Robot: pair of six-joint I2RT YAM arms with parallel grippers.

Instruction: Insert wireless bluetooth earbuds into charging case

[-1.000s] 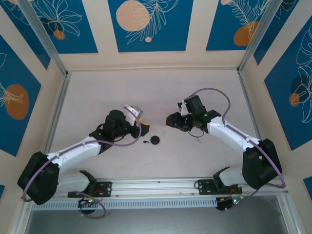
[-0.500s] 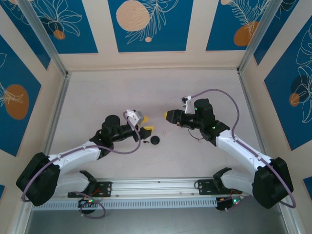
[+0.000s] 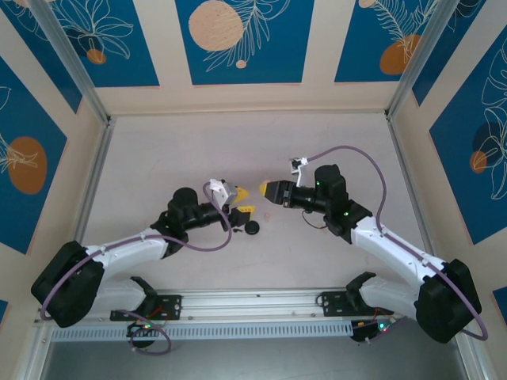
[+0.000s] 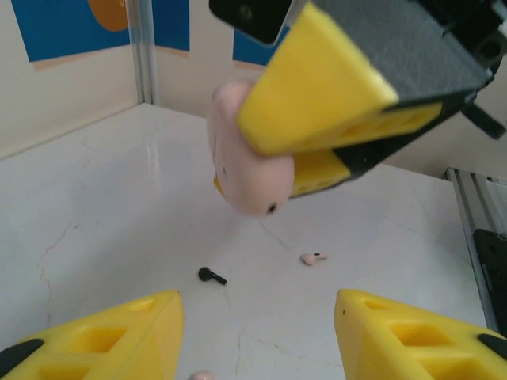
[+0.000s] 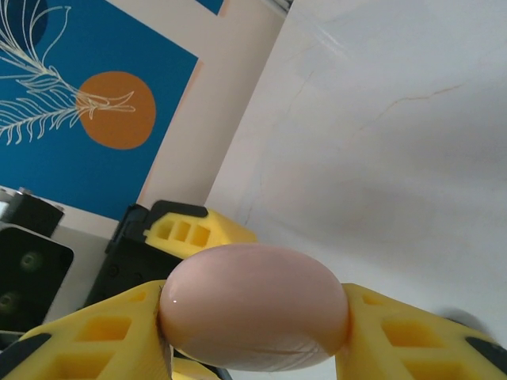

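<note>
Right, left gripper [image 4: 257, 332] hangs open and empty over the table centre, one black earbud [image 4: 211, 275] just beyond it, charging case [image 3: 252, 228] just near-right. Right gripper [image 5: 253, 317] clamps a pale pink shell [image 5: 253, 289]. Best bet: centre the left fingers across that shell, then pinch softly

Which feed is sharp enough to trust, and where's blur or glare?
Left wrist: black earbud on the table is sharp; the pink rounded object near the lens is blurred. Right wrist: that object carries a small glare spot. Top external: even light, soft shadows.
</note>
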